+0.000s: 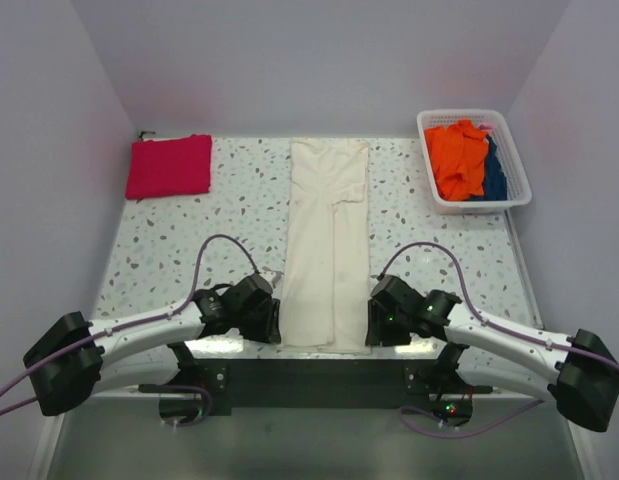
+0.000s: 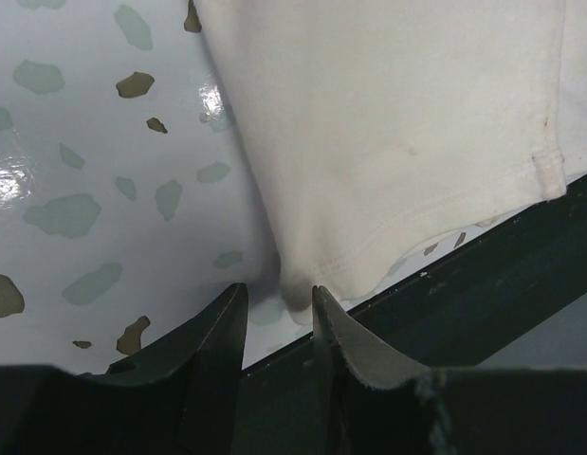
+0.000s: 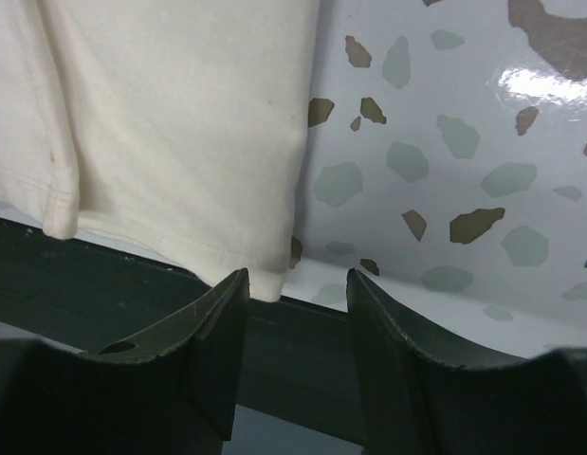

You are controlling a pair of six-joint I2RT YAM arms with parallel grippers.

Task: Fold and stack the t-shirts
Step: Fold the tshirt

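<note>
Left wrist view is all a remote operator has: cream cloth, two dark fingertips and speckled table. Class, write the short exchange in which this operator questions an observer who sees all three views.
Operator: How is the whole shirt lying?
Observer: The cream t-shirt is folded into a long narrow strip down the middle of the table, running from the near edge to the far side.
Operator: Where is the other arm?
Observer: The right gripper is open at the strip's other near corner, at the table's near edge.
</note>
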